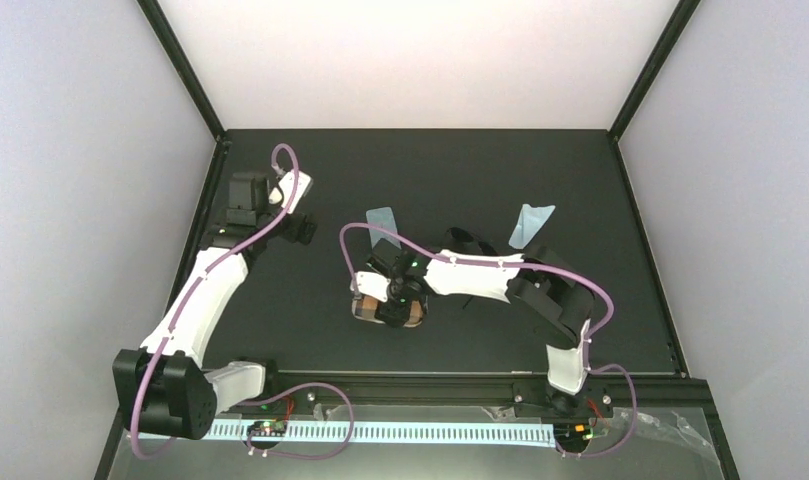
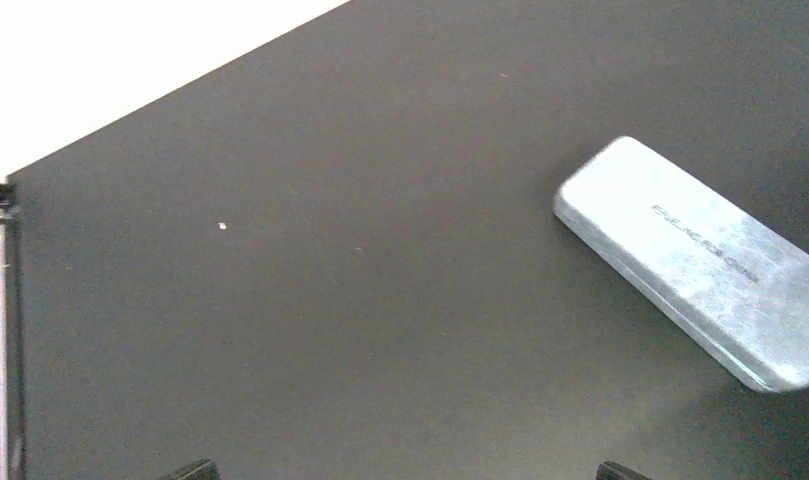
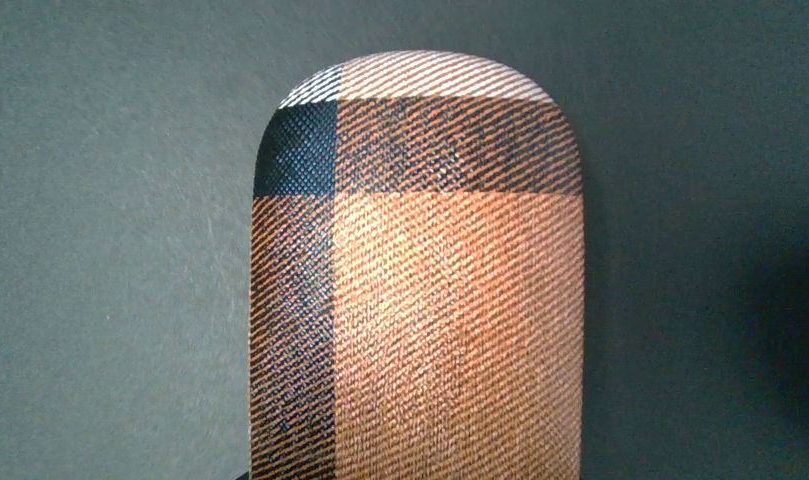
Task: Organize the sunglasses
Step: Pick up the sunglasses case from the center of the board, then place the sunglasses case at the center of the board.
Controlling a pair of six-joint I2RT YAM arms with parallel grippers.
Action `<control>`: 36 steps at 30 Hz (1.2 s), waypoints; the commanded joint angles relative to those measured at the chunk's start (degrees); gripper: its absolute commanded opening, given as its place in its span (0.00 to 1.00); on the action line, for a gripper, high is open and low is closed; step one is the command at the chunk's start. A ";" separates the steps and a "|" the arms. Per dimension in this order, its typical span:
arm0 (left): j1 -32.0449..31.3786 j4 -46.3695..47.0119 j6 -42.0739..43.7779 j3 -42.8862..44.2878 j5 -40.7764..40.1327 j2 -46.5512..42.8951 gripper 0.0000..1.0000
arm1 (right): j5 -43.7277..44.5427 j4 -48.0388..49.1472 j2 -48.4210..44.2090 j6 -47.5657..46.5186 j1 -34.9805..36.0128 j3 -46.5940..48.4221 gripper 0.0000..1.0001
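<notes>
A dark thin-armed shape, seemingly the black sunglasses, lies on the mat half hidden behind my right forearm. No reddish-brown pair shows in any view. My right gripper hangs straight over a tan plaid case, which fills the right wrist view. Its fingers are hidden there, so I cannot tell how the jaws stand. My left gripper is at the far left of the table, wide open with nothing between its fingertips. A blue-grey case lies ahead of it to the right, apart from it.
One light blue cloth lies on the black mat behind the right arm. The blue-grey case sits near the middle of the mat. The mat's far edge meets a white wall.
</notes>
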 commanded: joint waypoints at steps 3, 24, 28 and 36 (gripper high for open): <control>2.80 2.04 -3.51 2.13 -3.79 -1.83 0.99 | -0.61 -0.63 4.76 -2.26 0.58 10.96 0.44; 11.79 7.92 -8.61 7.18 10.39 -4.09 0.99 | -3.55 -11.56 22.53 -8.10 0.72 35.96 0.46; 11.79 8.04 -8.13 6.02 10.52 -5.46 0.99 | -3.88 -12.16 21.75 -7.98 0.61 35.30 0.67; 11.80 8.19 -8.09 5.17 11.31 -6.08 0.99 | -6.82 -9.42 17.47 -4.25 0.06 34.33 0.88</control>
